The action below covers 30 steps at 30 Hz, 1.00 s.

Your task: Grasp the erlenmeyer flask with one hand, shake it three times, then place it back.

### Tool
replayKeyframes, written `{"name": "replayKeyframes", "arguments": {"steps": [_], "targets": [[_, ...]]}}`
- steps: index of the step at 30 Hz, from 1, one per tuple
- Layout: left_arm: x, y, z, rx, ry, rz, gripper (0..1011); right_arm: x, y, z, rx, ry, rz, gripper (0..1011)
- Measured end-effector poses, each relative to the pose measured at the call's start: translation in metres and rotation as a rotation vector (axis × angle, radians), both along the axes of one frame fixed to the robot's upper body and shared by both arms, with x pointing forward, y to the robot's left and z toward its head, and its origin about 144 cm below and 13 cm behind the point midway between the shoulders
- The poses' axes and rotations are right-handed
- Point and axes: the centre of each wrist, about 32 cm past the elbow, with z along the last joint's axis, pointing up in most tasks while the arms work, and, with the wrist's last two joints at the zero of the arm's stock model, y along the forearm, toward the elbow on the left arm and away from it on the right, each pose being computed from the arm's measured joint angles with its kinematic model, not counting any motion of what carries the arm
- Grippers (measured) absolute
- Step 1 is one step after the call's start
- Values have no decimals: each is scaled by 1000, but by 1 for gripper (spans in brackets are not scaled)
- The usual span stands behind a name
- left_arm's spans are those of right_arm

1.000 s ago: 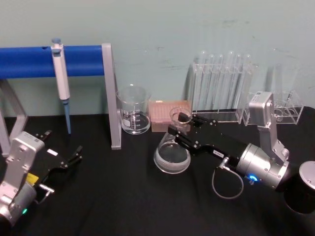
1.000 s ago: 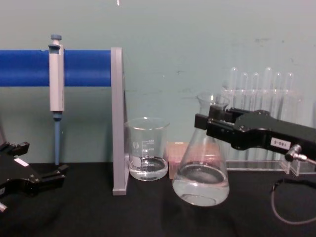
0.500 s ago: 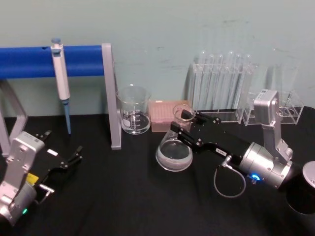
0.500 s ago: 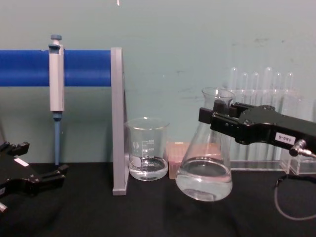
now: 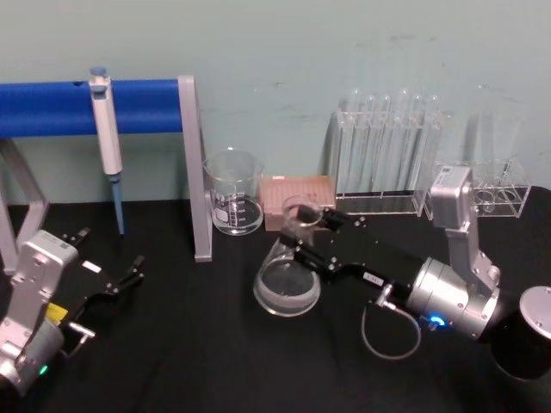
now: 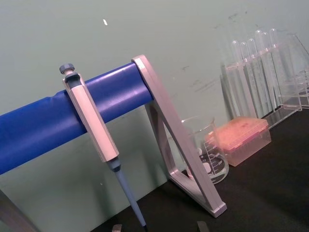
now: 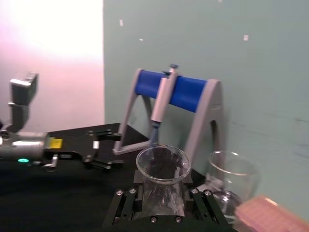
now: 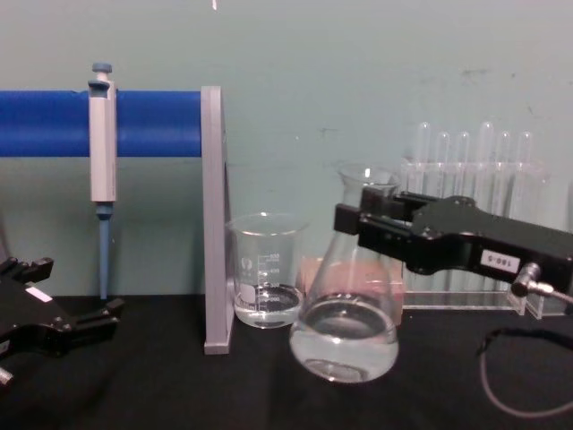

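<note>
The right gripper point(image 5: 303, 229) is clamped on the narrow neck of the flask point(image 5: 287, 274), one black finger on each side just under the flared rim. The flask sits to the right of the beaker point(image 5: 232, 205) and nearer the robot than it, close but not touching. From the chest it is tilted, its mouth leaning away from the beaker toward the gripper's body. Clear liquid lies in its wide base point(image 8: 345, 333). Whether the base touches the black table point(image 5: 198, 344) cannot be told. The gripper's arm runs away from the beaker, to the right and toward the robot, and carries a small white numbered label point(image 8: 500, 261). In the right wrist view the flask's rim point(image 7: 162, 164) rises between the two fingers, with the beaker point(image 7: 230, 178) behind it.

The left gripper point(image 5: 108, 258) rests low, well to the left of the beaker and nearer the robot, fingers spread wide and holding nothing.

Just right of the beaker is a pink tip box point(image 5: 294, 193), behind the flask's neck. Farther right of the beaker, a clear rack point(image 5: 387, 159) of test tubes stands against the wall. Just left of the beaker is the grey post of a stand point(image 5: 195, 172), and a pipette point(image 5: 105, 138) hangs from its blue bar, farther left.
</note>
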Motion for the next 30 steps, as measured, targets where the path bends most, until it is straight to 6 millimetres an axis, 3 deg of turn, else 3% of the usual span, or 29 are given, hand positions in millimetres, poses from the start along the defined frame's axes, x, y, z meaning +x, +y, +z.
{"name": "replayKeyframes", "arguments": {"steps": [17, 30], "targets": [[0, 0, 0, 0, 0, 0, 1001, -9, 24, 0, -12, -3, 201, 450], [0, 0, 0, 0, 0, 0, 1001, -12, 28, -2, 12, 5, 204, 451]]}}
